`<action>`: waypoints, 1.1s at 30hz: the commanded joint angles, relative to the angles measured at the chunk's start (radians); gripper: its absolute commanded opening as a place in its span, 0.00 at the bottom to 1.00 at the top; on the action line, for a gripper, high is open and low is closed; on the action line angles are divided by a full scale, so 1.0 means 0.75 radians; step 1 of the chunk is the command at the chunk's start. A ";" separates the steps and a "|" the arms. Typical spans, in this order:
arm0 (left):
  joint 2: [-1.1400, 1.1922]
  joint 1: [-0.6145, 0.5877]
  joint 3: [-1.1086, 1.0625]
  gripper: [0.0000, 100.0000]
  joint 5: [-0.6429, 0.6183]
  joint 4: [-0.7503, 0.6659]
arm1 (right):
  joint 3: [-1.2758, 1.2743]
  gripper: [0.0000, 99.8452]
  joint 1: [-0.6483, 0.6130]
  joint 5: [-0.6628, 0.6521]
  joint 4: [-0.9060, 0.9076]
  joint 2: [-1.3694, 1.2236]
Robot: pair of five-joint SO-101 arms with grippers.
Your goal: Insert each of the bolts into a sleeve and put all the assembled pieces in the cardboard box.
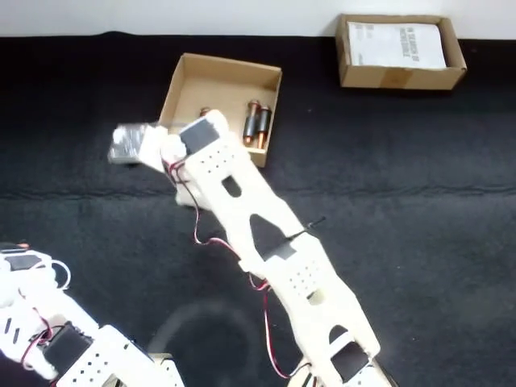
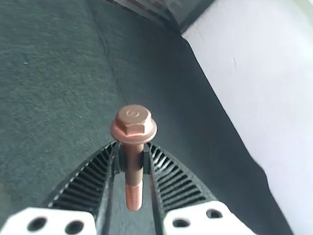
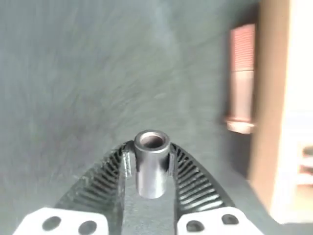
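Right wrist view, hand (image 3: pixel 148 153) clamping sleeve (image 3: pixel 151 171)

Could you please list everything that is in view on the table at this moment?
cardboard box: one, brown, open, far middle of the table.
assembled pieces: three, grey with copper ends, two of them side by side, inside that box.
second box: one, brown, far corner of the table.
printed sheet: one, white, lying in the second box.
table cover: one, black.
bolt: one, copper, clamped by its shaft, head up.
sleeve: one, dark grey, clamped with its bore showing.
other bolt: one, copper, blurred, beside a cardboard wall.
left gripper: one, white with black fingers, shut on the bolt.
right gripper: one, same colours, shut on the sleeve, beside the cardboard box.
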State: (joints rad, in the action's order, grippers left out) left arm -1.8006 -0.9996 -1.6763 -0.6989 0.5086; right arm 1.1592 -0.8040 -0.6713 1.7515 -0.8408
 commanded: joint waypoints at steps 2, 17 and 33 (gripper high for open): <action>-0.015 0.099 -0.026 0.01 0.018 0.047 | 0.308 0.01 0.017 0.190 0.013 0.226; -0.015 0.529 -0.026 0.01 0.444 0.223 | 0.525 0.01 0.107 0.350 0.017 0.797; -0.015 1.008 0.024 0.01 1.142 0.225 | -0.983 0.01 0.596 0.921 0.013 1.922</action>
State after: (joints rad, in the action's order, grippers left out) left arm -1.8006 -0.2954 -1.6763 0.1481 0.6774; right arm 0.6268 -0.3728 -0.0407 1.7561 0.4358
